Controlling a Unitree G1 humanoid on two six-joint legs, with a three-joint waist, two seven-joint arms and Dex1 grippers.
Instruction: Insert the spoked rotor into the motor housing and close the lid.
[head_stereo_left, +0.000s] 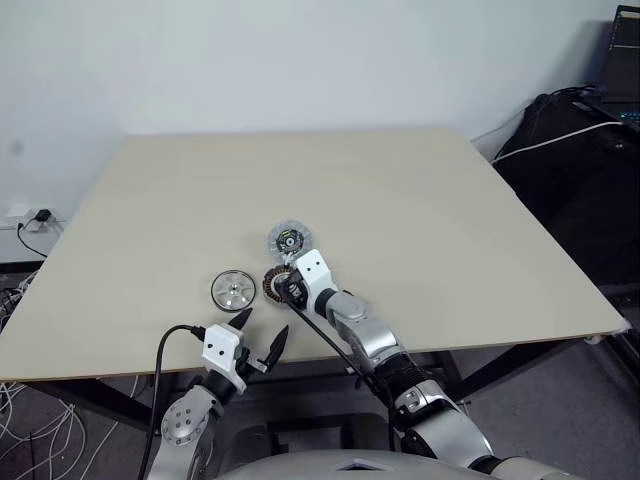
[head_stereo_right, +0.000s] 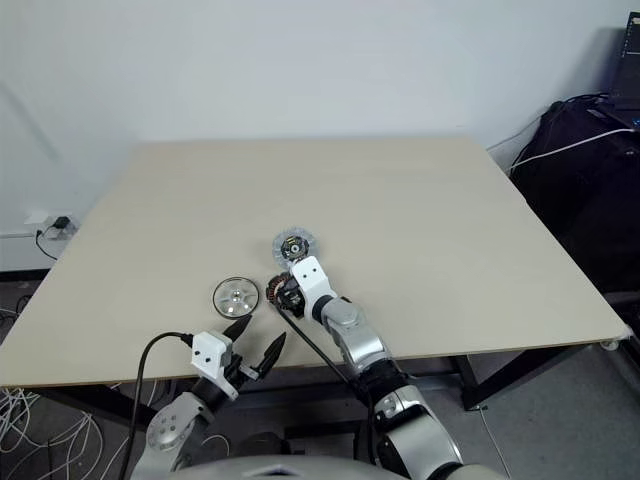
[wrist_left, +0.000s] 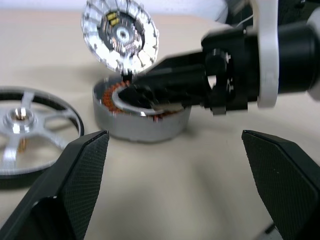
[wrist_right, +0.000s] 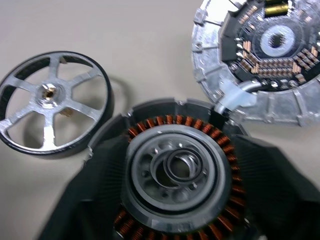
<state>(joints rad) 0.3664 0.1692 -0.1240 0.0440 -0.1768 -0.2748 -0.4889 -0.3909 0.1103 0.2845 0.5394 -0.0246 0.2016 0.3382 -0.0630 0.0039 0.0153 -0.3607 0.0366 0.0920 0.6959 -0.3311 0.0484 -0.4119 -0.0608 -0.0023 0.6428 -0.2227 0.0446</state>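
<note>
The spoked rotor (head_stereo_left: 231, 290), a silver wheel with a dark rim, lies flat on the table to the left of the motor housing (wrist_left: 135, 127). The housing is a low silver cup with copper windings (wrist_right: 150, 125) around a grey hub. The lid (head_stereo_left: 289, 240), pale silver with a dark centre, leans up at the housing's far edge. My right gripper (head_stereo_left: 283, 287) is at the housing, open, with one dark finger on each side of it. My left gripper (head_stereo_left: 262, 335) is open near the table's front edge, short of the rotor and the housing, holding nothing.
The tan table (head_stereo_left: 420, 220) reaches far behind and to the right of the parts. A black bag (head_stereo_left: 570, 160) with a white cable sits off the right side. A wall socket with cables (head_stereo_left: 35, 218) is off the left edge.
</note>
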